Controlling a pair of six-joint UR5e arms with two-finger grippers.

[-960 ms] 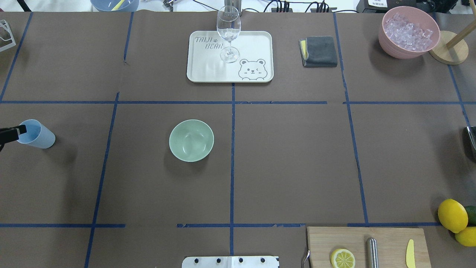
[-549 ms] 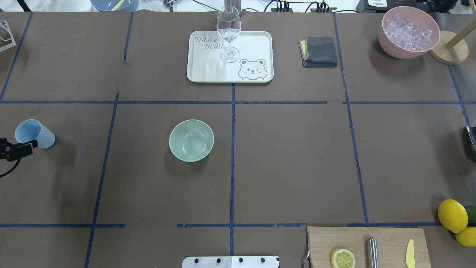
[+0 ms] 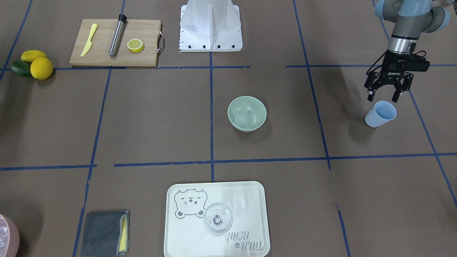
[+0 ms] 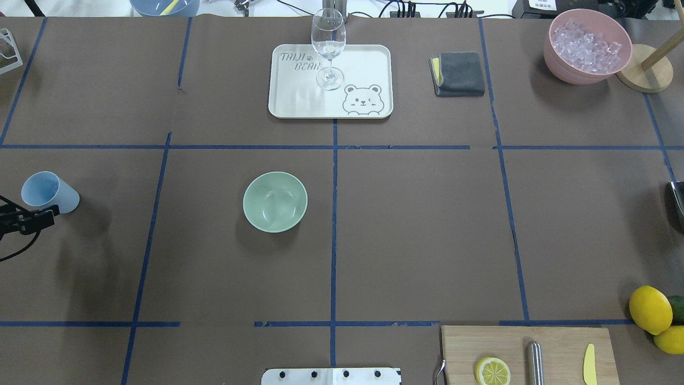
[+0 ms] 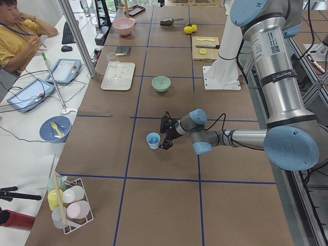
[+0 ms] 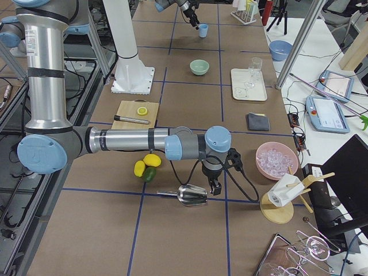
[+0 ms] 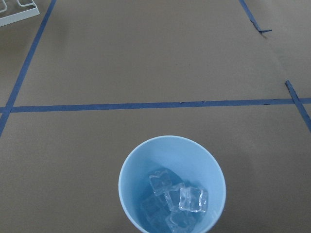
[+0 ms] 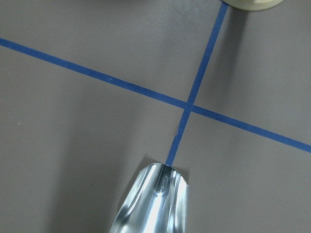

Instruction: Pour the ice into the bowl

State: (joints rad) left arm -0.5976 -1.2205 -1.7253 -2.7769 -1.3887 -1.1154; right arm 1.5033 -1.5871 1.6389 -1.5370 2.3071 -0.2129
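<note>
The ice (image 7: pixel 177 199), several small clear cubes, lies in the bottom of a light blue cup (image 3: pixel 380 113) that stands upright at the table's left end. My left gripper (image 3: pixel 383 98) hangs open just on the robot's side of the cup, holding nothing. The pale green bowl (image 4: pixel 275 201) sits by itself near the table's middle, well to the right of the cup (image 4: pixel 48 192). My right gripper (image 6: pixel 214 187) shows only in the exterior right view, beside a metal scoop (image 6: pixel 190 195); it is open.
At the far right stands a pink tub (image 4: pixel 588 45) heaped with ice. A wine glass (image 4: pixel 328 45) stands on a white tray (image 4: pixel 368 64), beside a grey cloth (image 4: pixel 458 74). Near edge: a cutting board (image 4: pixel 561 342) with a lemon half and a knife, and lemons (image 4: pixel 650 309).
My left gripper has come down toward the blue cup, on the robot's side of it. The cup stays where it was.
</note>
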